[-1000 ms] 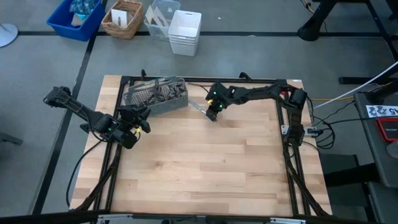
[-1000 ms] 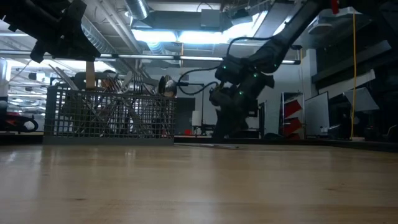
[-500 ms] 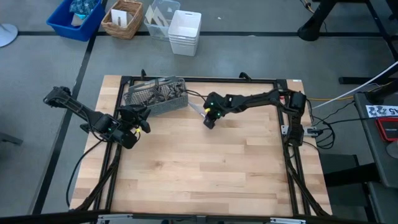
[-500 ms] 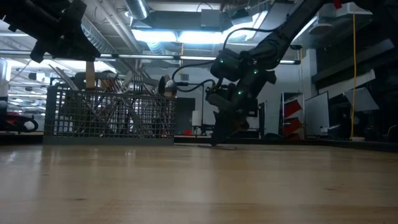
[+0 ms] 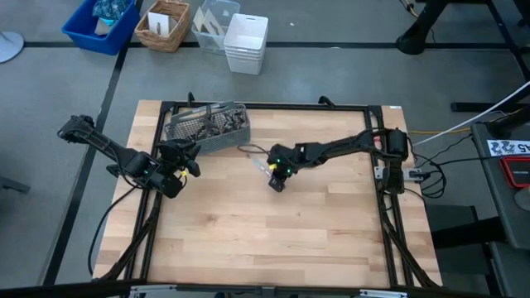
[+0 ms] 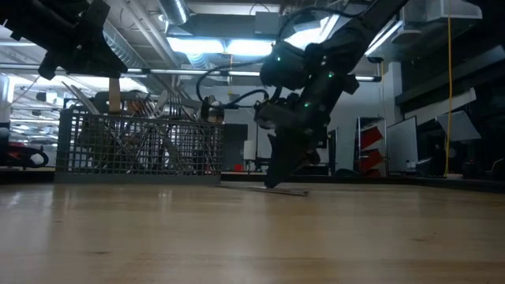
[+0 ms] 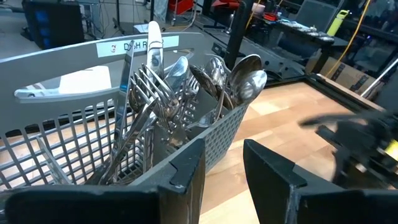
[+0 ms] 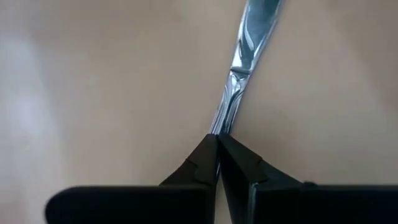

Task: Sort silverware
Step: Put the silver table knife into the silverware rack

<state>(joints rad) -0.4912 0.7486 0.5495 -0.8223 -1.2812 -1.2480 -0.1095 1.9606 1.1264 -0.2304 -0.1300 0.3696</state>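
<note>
A grey wire-mesh caddy (image 5: 207,128) stands at the table's far left, with forks, spoons and knives (image 7: 186,87) sticking up out of it. My left gripper (image 7: 224,168) waits open just near of the caddy (image 7: 93,143), nothing between its fingers. One slim piece of silverware (image 5: 261,165), a knife by its look, lies on the wood right of the caddy. My right gripper (image 5: 277,184) is shut on its near end, close to the table's middle. My right gripper pinches the thin end (image 8: 225,121) of the silverware piece between its two fingertips (image 8: 202,162), which are shut together. The fingers slant down from the table's right and run along the piece. The piece stretches away from them, lying low along the tabletop (image 6: 276,189).
Black frame rails (image 5: 273,106) run along the table's far and side edges. A blue bin (image 5: 99,25), a wicker basket (image 5: 164,25) and white bins (image 5: 246,41) stand on the floor beyond the far edge. The near half of the wooden top (image 5: 273,240) is bare.
My right gripper has swung toward the table's near edge and slightly left, staying shut. The silverware piece has slid along the table with it, away from the caddy and the far rail.
</note>
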